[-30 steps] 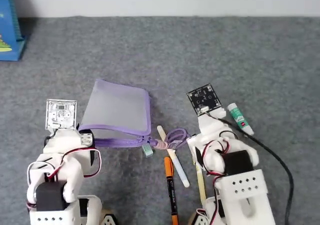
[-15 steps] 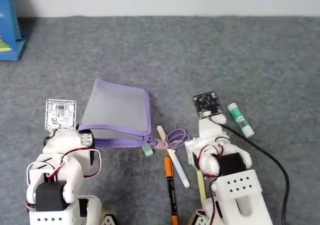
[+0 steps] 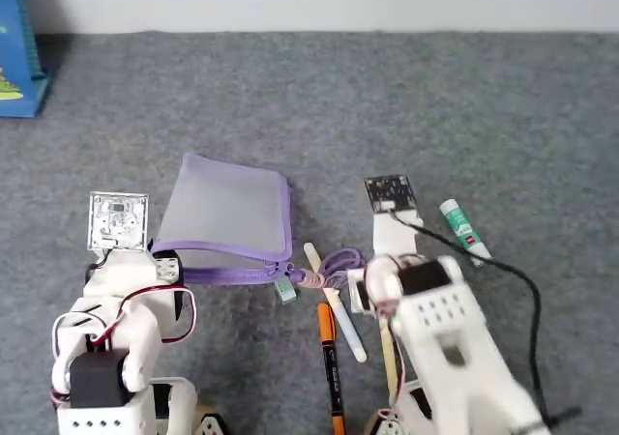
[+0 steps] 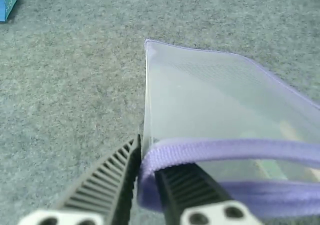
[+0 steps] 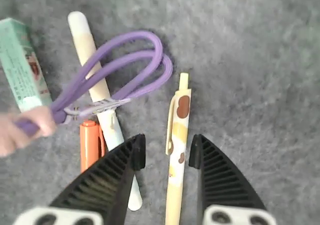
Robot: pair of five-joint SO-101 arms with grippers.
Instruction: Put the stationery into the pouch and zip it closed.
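Cream pen [image 5: 176,132] lies between parted jaws of right gripper [image 5: 166,147]: lower squarely, close mid-barrel. Left gripper [image 4: 147,162] clamps pouch [image 4: 210,100] rim.

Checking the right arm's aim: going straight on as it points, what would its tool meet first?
Probably the cream pen, lying in the gap of the open right tool, though depth is unclear.
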